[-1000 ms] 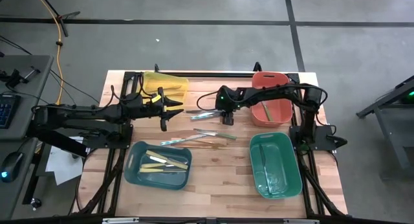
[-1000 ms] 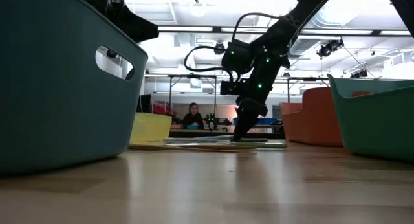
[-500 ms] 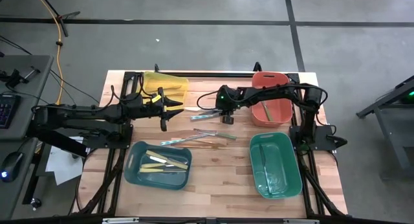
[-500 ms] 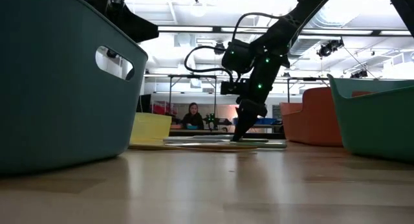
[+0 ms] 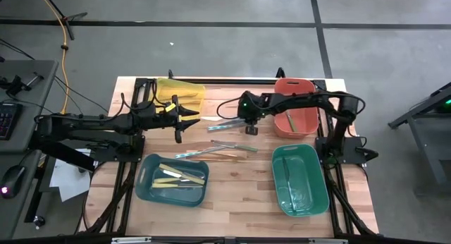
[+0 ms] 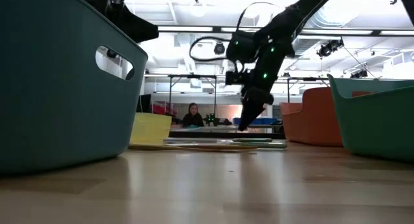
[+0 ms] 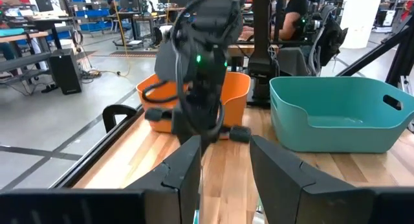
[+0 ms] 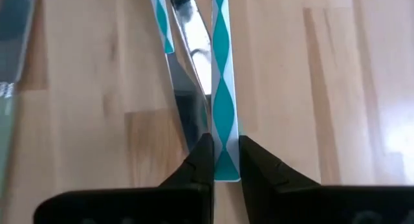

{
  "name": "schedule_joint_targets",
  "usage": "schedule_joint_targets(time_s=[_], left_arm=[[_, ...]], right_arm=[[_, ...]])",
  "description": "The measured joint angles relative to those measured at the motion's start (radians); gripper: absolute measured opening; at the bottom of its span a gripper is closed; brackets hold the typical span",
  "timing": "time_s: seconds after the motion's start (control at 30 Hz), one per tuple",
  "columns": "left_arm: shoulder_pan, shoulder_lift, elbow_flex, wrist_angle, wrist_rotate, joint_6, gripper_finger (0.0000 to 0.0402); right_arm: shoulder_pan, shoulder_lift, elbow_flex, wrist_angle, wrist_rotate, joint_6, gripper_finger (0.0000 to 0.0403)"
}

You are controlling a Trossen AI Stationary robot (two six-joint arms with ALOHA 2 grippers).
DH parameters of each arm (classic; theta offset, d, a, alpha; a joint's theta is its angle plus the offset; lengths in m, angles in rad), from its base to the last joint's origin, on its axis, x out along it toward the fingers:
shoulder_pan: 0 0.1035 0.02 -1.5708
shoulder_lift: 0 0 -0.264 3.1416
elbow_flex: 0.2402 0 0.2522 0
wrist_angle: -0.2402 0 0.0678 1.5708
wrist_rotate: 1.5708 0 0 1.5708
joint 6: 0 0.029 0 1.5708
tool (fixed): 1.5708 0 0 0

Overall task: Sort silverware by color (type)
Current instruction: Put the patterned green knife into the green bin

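Observation:
Several thin utensils [image 5: 224,147] lie loose on the wooden table [image 5: 239,202] between the bins. My right gripper [image 5: 248,130] hangs just above the far group and is shut on a teal-and-white patterned utensil [image 8: 223,88]. A shiny silver utensil [image 8: 187,101] lies right beside that one. In the low view my right gripper [image 6: 244,125] stands clear of the tabletop. My left gripper [image 5: 180,124] waits open and level at the left, near the yellow bin [image 5: 180,94], with nothing between its fingers. Cream-yellow utensils [image 5: 180,176] lie in the dark teal bin [image 5: 148,187]. My right gripper pinches the near end [image 8: 226,160] of the teal-patterned utensil between its two fingers [image 8: 200,160]. The fingers slant down from the table's right side. The utensil runs on ahead of them toward the table's left. Its other end lies outside the wrist view.
An orange bin [image 5: 296,116] stands at the far right and a green-teal bin [image 5: 301,180] at the near right. In the low view the dark teal bin's wall [image 6: 58,88] fills the left. A person [image 6: 193,115] sits far behind the table.
My right gripper has risen from the tabletop beside the far group of utensils; it stood with its fingertips on the table a second ago and now hangs clear above it.

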Motion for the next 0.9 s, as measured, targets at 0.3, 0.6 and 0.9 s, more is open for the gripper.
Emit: schedule_joint_targets(time_s=[0.3,0.6,0.9], left_arm=[[-0.001,-0.064,0.0,-0.049,0.0,0.005,0.0122],[-0.001,-0.263,-0.001,-0.224,0.0,-0.059,0.0122],[0.0,-0.288,-0.008,-0.254,-0.024,-0.007,0.0122]], right_arm=[[0.031,-0.153,0.001,-0.143,0.018,0.045,0.003],[0.059,-0.284,-0.203,0.098,0.018,0.075,0.003],[0.052,-0.351,-0.349,0.486,0.012,0.033,0.003]])
